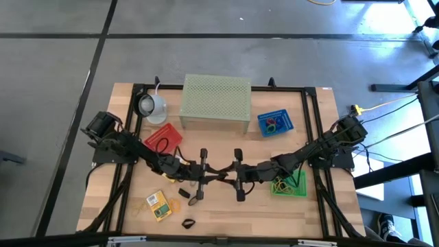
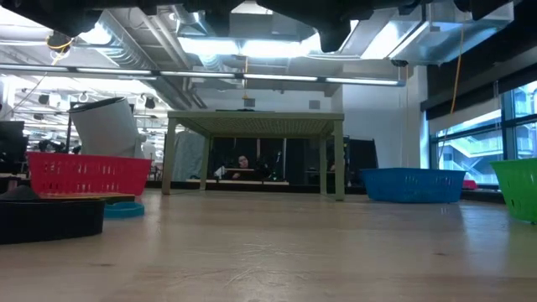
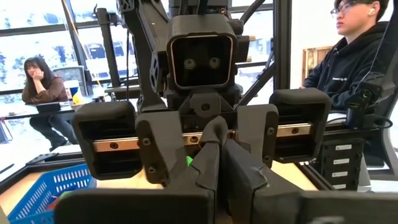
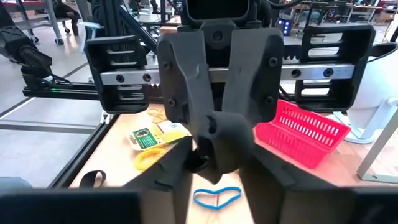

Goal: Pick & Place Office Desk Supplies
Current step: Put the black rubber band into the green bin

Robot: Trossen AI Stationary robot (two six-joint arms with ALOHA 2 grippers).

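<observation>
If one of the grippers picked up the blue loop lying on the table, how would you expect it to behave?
The blue loop lies flat in a thin, uneven outline, so it is probably floppy and would sag when lifted. It looks very light for its size. Lying flush on the wooden table, it may be awkward to pinch and could slide.

Wooden table with a stand, 3 baskets and a white cup

The pale green perforated stand [image 1: 215, 101] sits top centre of the wooden table [image 1: 219, 213] in the high view. A white cup [image 1: 151, 105] lies left of it, a red basket [image 1: 164, 138] below that, a blue basket [image 1: 276, 123] to the stand's right, and a green basket [image 1: 293, 186] at lower right. In the left wrist view, 2 seated people [image 3: 42, 87] show, 1 at each edge.
</observation>
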